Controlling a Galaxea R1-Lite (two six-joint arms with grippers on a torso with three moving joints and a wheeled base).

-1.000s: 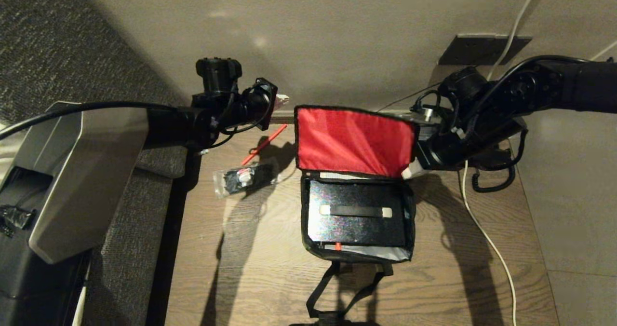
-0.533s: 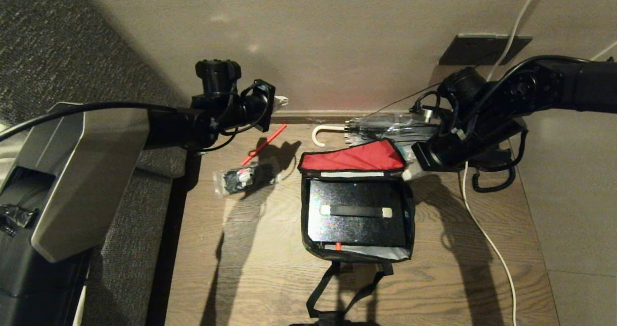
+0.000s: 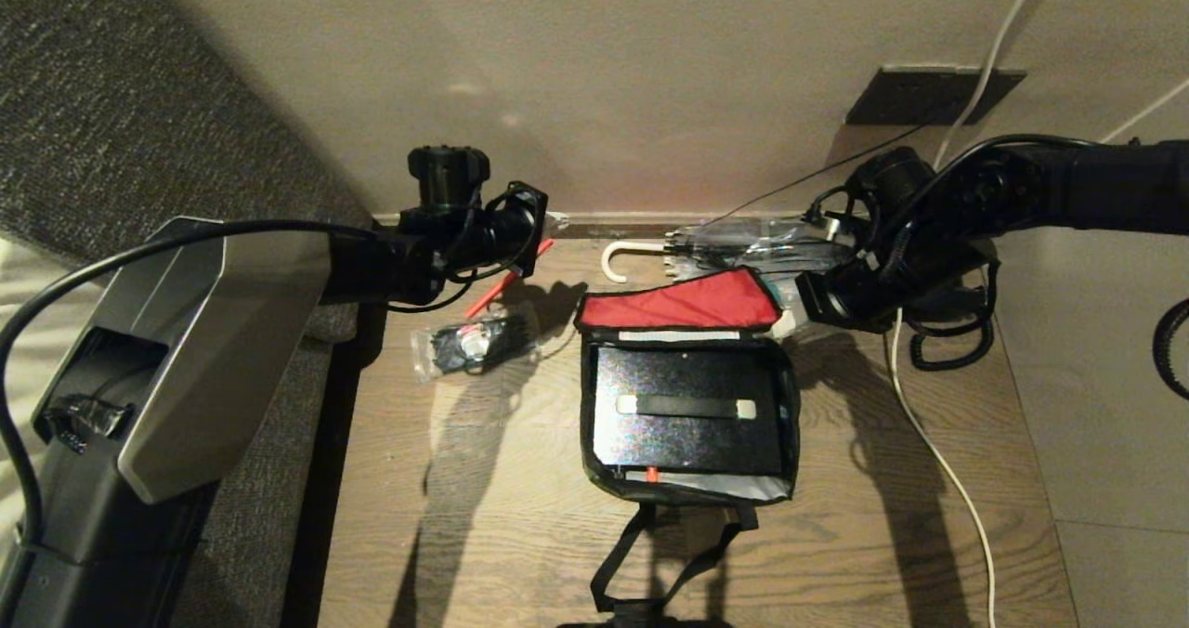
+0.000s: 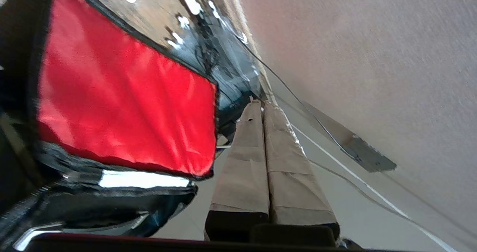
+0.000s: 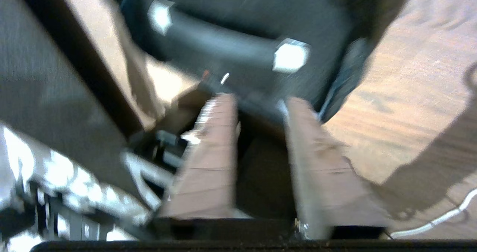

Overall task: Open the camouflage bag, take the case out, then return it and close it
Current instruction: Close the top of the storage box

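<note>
The camouflage bag [image 3: 587, 405] lies open in the middle of the wooden table. Its flap [image 3: 683, 303] is folded back toward the wall, red lining up. The black speckled case [image 3: 687, 424] lies flat inside, its strap handle [image 3: 685, 407] on top. My right gripper [image 3: 788, 324] hovers at the flap's far right corner; in the right wrist view it [image 5: 257, 101] is open, nothing between its fingers, and the case [image 5: 238, 17] lies beyond. My left gripper [image 3: 548, 227] hangs near the wall, left of the bag, shut and empty [image 4: 259, 103], the red flap [image 4: 123, 106] beside it.
A clear packet of black items [image 3: 474, 345] and a red pen [image 3: 506, 280] lie left of the bag. A clear umbrella with a white hooked handle [image 3: 641, 252] lies by the wall. A white cable [image 3: 938, 451] and a coiled black cord [image 3: 947, 354] are on the right. The bag's strap [image 3: 664, 554] trails over the near edge.
The right gripper has opened and let go of the flap, which fell from upright to folded back, uncovering the umbrella. The left arm shifted slightly toward the bag.
</note>
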